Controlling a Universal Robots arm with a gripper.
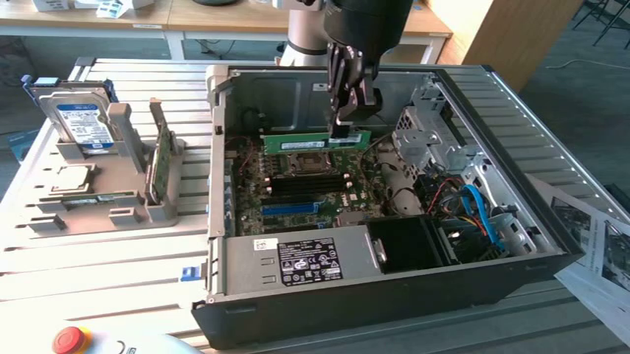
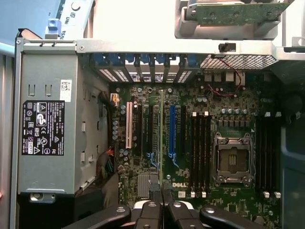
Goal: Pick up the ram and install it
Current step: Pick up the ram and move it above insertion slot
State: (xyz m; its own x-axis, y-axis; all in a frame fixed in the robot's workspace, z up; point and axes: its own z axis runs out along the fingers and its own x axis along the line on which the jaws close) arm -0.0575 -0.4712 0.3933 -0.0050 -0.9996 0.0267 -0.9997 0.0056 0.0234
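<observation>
The ram (image 1: pixel 313 141) is a long green stick held level inside the open computer case (image 1: pixel 551 243), a little above the motherboard (image 1: pixel 295 199). My gripper (image 1: pixel 347 134) comes down from above and is shut on the ram near its end at the exterior view's right. In the wrist view the ram (image 2: pixel 161 138) appears edge-on as a thin line running out from between my fingertips (image 2: pixel 161 193), over the board's expansion slots. The black memory slots (image 2: pixel 199 152) lie beside the processor socket (image 2: pixel 232 160).
A grey rack (image 1: pixel 118 206) at the exterior view's left holds a blue-labelled hard drive (image 1: pixel 84 122), another green stick (image 1: pixel 161 158) and a silver processor chip (image 1: pixel 71 178). The power supply (image 1: pixel 305 262) and cables (image 1: pixel 473 206) crowd the case. A red button (image 1: pixel 71 339) sits at the front.
</observation>
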